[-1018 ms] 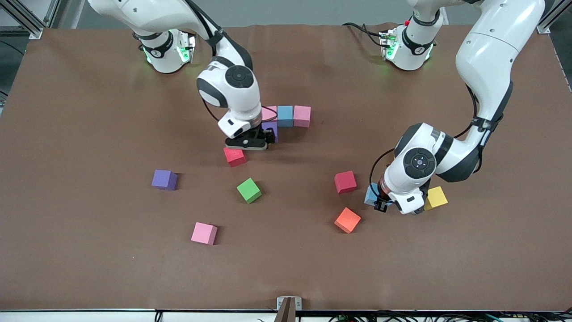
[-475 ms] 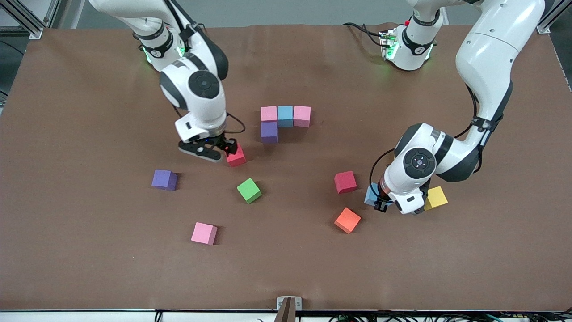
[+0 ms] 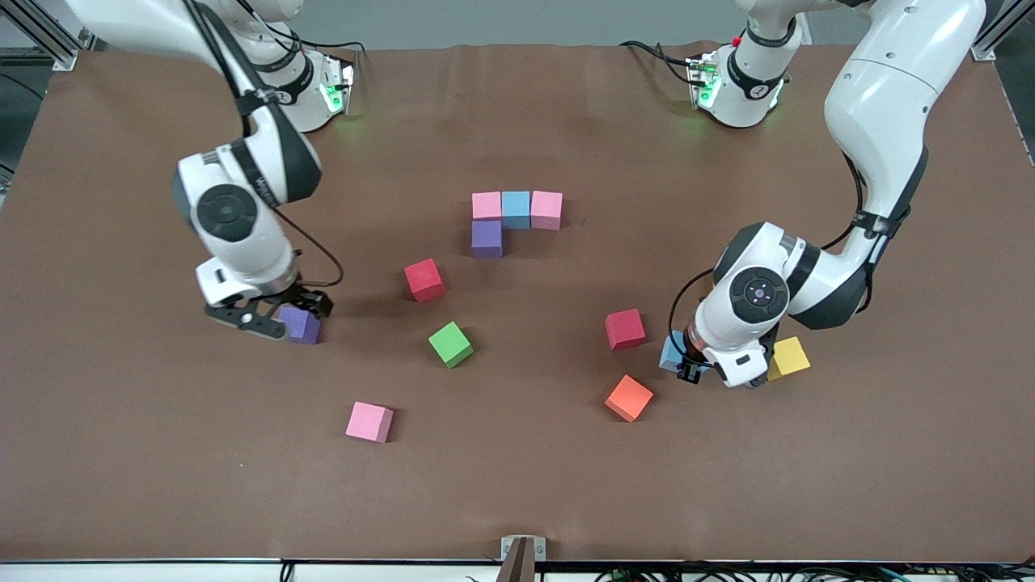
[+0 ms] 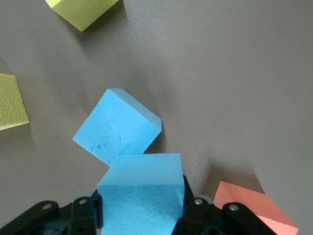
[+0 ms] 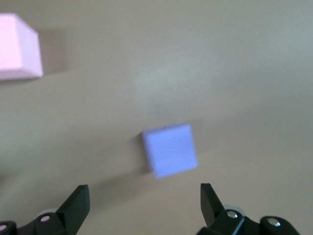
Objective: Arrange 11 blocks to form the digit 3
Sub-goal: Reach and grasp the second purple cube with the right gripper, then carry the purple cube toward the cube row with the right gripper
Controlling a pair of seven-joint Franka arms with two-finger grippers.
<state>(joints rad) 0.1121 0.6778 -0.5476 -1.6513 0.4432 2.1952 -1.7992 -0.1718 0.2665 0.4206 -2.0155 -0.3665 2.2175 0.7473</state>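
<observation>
**Right Arm Repositioned Over Purple Block; Left Arm Gripping Light Blue Block**

Since the earlier frames, the right arm has travelled from the partial figure at mid-table toward its own end of the table, passing the red block on the way. Its right gripper now hangs over the loose purple block, fingers spread wide and released; the right wrist view shows the purple block lying ahead of the two parted fingertips, untouched. The left arm has not shifted in that time.

Layout, from the right arm's end of the table toward the left arm's end:

1. A loose pink block lies nearer to the front camera than the purple block.
2. A red block and a green block rest apart from each other near mid-table.
3. The started digit 3 consists of a row of pink, light blue and pink cubes, with a second purple cube touching the row's end on its camera-facing side.
4. A second red block and an orange block lie near the left arm.
5. The left gripper is raised above the table, fingers clenched on a light blue block; another light blue block lies on the table below.
6. A yellow cube sits just beside the left gripper.
</observation>
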